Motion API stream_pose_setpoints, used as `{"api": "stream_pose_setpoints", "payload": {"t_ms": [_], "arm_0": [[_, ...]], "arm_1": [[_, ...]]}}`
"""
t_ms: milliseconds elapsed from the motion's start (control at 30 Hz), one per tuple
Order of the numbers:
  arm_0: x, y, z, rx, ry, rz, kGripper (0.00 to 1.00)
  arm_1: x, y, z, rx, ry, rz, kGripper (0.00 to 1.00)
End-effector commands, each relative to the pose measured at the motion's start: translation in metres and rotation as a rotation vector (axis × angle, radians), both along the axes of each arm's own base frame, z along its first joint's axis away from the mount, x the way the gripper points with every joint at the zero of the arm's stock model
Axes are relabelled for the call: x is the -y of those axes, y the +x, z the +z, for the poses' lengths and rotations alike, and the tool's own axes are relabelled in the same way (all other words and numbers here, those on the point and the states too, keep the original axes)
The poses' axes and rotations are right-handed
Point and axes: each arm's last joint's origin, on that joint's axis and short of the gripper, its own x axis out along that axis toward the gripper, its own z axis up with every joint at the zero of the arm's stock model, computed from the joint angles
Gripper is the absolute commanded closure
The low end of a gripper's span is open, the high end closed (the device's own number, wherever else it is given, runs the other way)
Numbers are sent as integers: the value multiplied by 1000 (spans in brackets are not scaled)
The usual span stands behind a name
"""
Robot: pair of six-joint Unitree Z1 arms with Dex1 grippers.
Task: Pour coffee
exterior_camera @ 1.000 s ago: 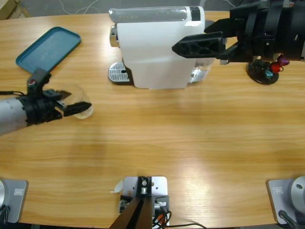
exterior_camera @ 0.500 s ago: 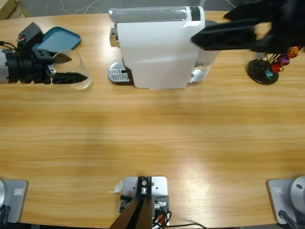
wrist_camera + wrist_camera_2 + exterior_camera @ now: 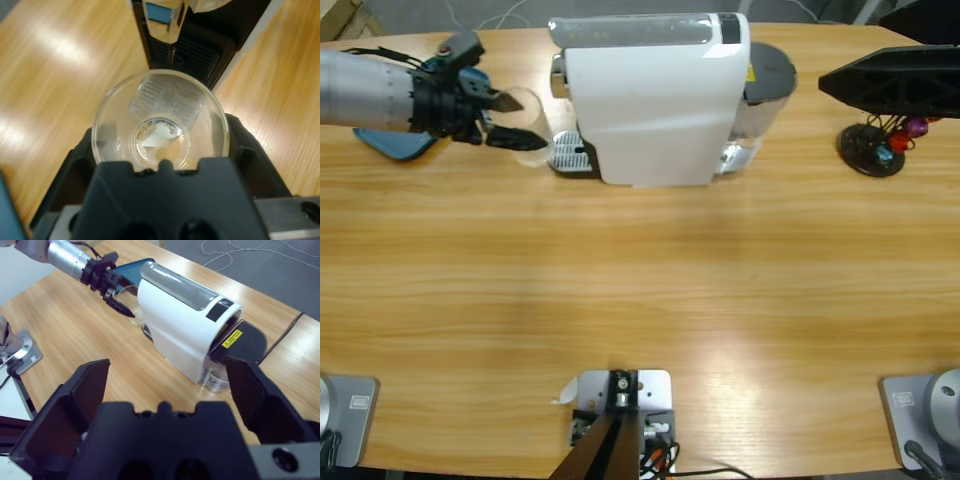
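A clear glass tumbler, colourless with a pale whitish patch at its base, sits between the matte black jaws of the left gripper, and beside those jaws lie a ribbed silver drip grate and a teal-blue flat tray. Just beyond the tumbler, the boxy white coffee machine carries a glossy silver-grey top band, a black front panel and a small yellow label. The honey-brown wooden table shows fine straight grain, and near the black right gripper a black capsule stand holds red, purple and blue capsules.

Long wooden table, grey floor beyond, white cables
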Motion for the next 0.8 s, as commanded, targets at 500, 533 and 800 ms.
{"api": "stream_pose_setpoints", "payload": {"t_ms": [500, 533, 800], "arm_0": [[41, 40, -36, -54, 11, -68, 578], [42, 42, -36, -52, 13, -64, 575], [47, 49, -41, -76, 0, -61, 457]], "arm_1": [[11, -3, -20, -44, -35, -36, 4], [11, -3, -20, -46, -36, -36, 4], [10, 1, -24, -50, -37, -48, 4]]}}
